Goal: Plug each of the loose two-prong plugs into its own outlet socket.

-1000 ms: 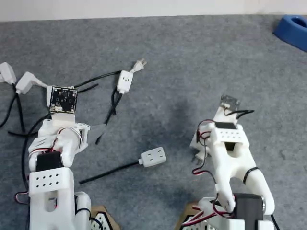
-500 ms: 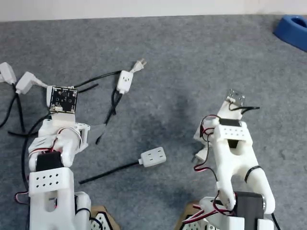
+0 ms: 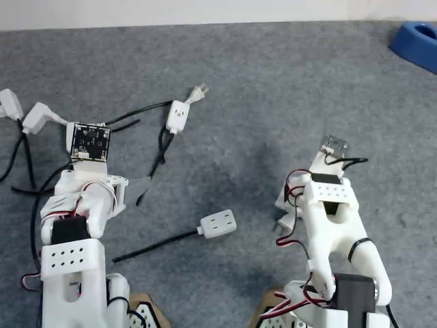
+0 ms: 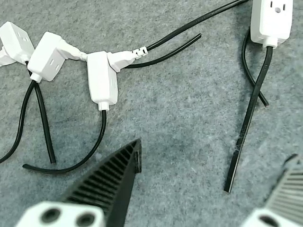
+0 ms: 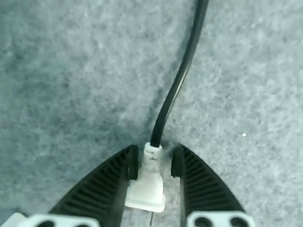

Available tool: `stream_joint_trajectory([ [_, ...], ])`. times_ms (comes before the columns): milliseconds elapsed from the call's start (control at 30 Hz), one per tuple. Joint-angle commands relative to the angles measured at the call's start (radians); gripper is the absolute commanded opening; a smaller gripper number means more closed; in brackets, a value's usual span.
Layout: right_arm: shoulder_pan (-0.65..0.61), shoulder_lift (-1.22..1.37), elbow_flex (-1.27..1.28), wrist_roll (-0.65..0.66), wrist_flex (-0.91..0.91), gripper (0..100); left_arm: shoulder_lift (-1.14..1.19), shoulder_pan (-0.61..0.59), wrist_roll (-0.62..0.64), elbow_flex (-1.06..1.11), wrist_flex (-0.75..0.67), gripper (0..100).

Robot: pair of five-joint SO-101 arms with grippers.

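Spreading over grey table [image 3: 273, 75]: cords, sockets, two arms. Left arm [image 3: 75, 225] sits by cord tangle; left gripper [image 4: 215, 151] jaws wide, holding nothing, likely on standby. Right arm [image 3: 331, 225] bent down at its own side, well apart from triple socket [image 3: 218, 223] mid-table, its probable target. Single socket [image 3: 177, 116] farther off, loose plug [image 3: 199, 92] just beside it, not inserted. Right gripper [image 5: 154, 150] jaws narrow, straddling white plug [image 5: 146, 189] on table. Sliver of gap on one side, so grip seems not firm. Cord [image 5: 182, 71] trails away, prongs toward wrist; likely needs turning before insertion.
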Motion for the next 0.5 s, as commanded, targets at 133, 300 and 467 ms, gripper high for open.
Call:
stream_joint_trajectory([
  [133, 0.008, -0.007, -0.010, -0.017, 0.008, 2.8, -0.008, 0.008, -0.008, -0.002, -0.015, 43],
  [300, 0.008, -0.007, -0.004, -0.012, 0.008, 0.3, -0.008, 0.008, -0.008, -0.002, -0.015, 43],
  [467, 0.008, -0.013, -0.004, -0.011, 0.013, 0.6, -0.010, 0.008, -0.005, -0.002, -0.017, 43],
])
